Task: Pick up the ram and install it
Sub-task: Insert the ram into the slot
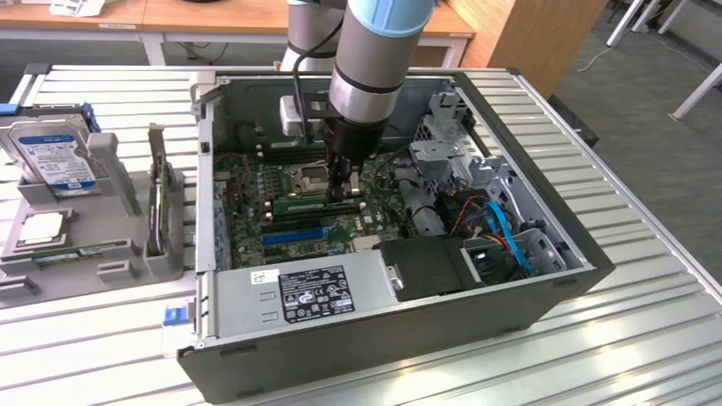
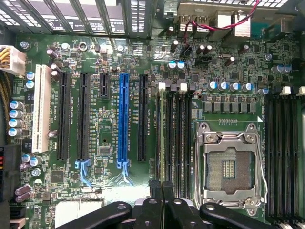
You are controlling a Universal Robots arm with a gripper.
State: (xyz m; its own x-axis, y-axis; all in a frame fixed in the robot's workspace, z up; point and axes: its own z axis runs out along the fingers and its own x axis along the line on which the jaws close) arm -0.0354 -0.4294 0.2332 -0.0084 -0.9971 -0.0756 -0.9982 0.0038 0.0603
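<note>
Standing on edge on the motherboard (image 2: 107,138), the ram (image 1: 303,204) is met at one end by the gripper (image 2: 162,183), fingers (image 2: 156,191) together, apparently to press it home.

The arm (image 1: 378,59) reaches down, its claw (image 1: 344,188) pointing downward, fingers (image 2: 155,192) pressed together.

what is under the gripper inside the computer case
The shut gripper hangs over the black memory slots beside the empty CPU socket. The ram appears to stand in the slot below it. The gripper covers part of that slot.
</note>
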